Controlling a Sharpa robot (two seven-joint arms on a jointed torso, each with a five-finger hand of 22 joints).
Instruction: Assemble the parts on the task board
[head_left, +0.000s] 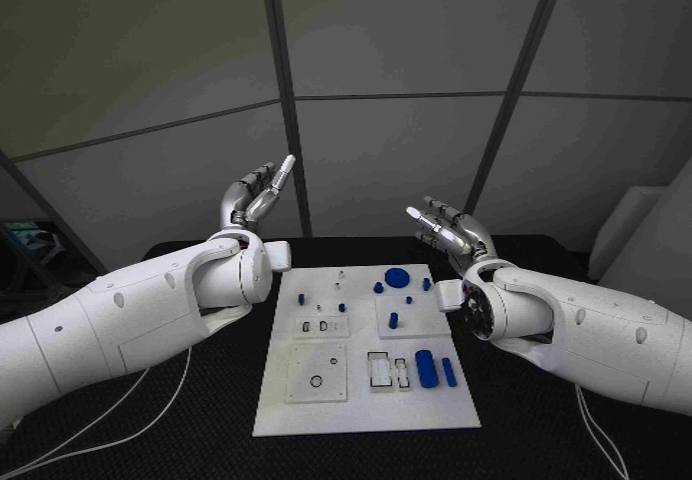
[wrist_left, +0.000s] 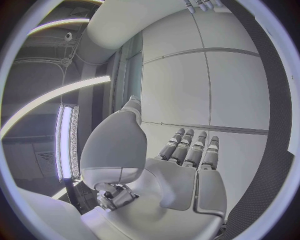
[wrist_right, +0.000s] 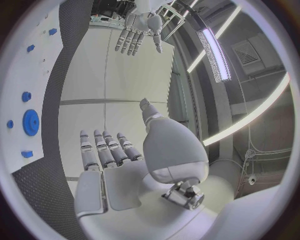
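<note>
The white task board (head_left: 361, 410) lies in the middle of the black table. Small blue parts sit on it: a round gear-like piece (head_left: 394, 277) near the far edge, a long rounded block (head_left: 426, 365) and a slim bar (head_left: 450, 371) toward the near right. My left hand (head_left: 255, 196) is raised above the table left of the board, fingers pointing up and apart, holding nothing; its palm (wrist_left: 181, 175) fills the left wrist view. My right hand (head_left: 450, 231) is raised right of the board, fingers spread and empty, as the right wrist view (wrist_right: 112, 165) confirms.
Black table surface (head_left: 173, 420) surrounds the board. A white cable (head_left: 144, 385) runs across the table at the near left. Grey wall panels stand behind. The right wrist view shows the board's edge (wrist_right: 19, 90) with blue parts, including the gear (wrist_right: 30, 122).
</note>
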